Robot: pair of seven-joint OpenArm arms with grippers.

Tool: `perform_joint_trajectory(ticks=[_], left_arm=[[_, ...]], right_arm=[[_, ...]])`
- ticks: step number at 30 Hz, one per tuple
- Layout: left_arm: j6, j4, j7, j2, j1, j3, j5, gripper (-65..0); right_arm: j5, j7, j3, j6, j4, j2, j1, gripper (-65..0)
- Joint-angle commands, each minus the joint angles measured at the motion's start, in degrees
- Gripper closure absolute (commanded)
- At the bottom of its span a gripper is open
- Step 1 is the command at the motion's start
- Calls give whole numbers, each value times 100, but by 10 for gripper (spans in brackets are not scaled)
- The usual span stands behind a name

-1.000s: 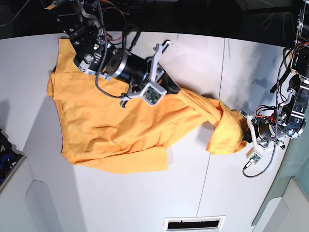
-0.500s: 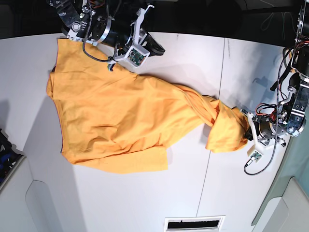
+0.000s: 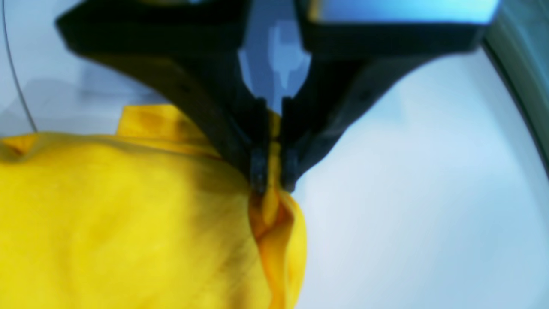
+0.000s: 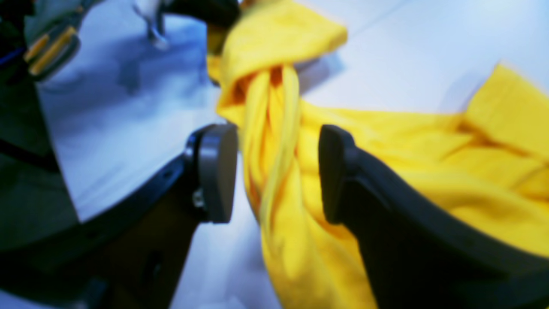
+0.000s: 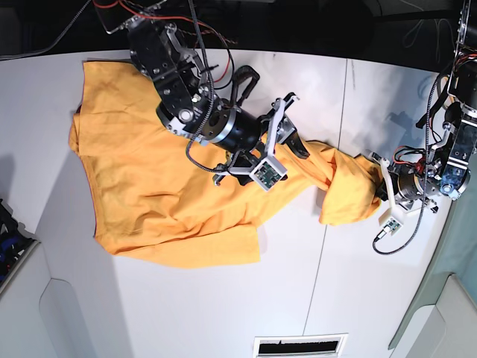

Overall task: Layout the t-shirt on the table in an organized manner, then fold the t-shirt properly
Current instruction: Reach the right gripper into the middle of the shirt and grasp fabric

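The orange-yellow t-shirt [image 5: 164, 194] lies mostly spread on the left half of the white table [image 5: 313, 298], with one end pulled into a twisted rope toward the right. My left gripper [image 5: 377, 186] is shut on that bunched end, and the left wrist view shows its jaws pinching a fold [image 3: 274, 171] just above the table [image 3: 407, 193]. My right gripper [image 5: 297, 145] is open and straddles the twisted section. In the right wrist view the two pads [image 4: 216, 171] stand apart with the fabric rope [image 4: 274, 141] between them. No drawing or neck tag shows.
A thin dark seam [image 5: 334, 171] crosses the table under the twisted cloth. A vent slot [image 5: 300, 344] sits at the front edge, and a dark object [image 5: 11, 235] at the far left edge. Cables hang by the left arm [image 5: 428, 142].
My right arm swung from the table's back edge down and right to the twisted part of the shirt, jaws open around it. My left gripper kept its hold in place.
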Motion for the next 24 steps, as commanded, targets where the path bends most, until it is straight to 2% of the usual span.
perform_joint_trajectory(ticks=[1,2,3,5,6,10,14,20,24], left_arm=[[-7,70,-66,-98,-122,-48,-20,0],[-4,70,-74,-96,-122,-48,-20,0],[-4,70,-96,-96,-122,-48,-22,0],[-4,70,-186,-94,-122,-48,-22,0],[-4,70,-216,-94,-122,-48,-22,0],[22,70,-328,-111,-122,-50,20,0],[474,70,-374,-227,-122,-50,92,0],[603,70,-597,-332,-122,-50,343,0],[603,70,-658,-313,-122,-48,380,0]], right_arm=[[52,118,0,-9,-160,-114,179,-298],[59,118,0,-7,-417,-199,286,-269],[59,116,0,-7,-645,-278,396,-212],[61,116,0,-7,-988,-393,538,-52],[66,109,0,9,-1071,-422,595,0],[223,17,0,404,-946,-442,570,0],[487,-203,-9,503,-271,-258,251,0],[778,-212,-28,503,1307,654,-514,0],[807,-212,-39,505,1867,1200,-876,0]])
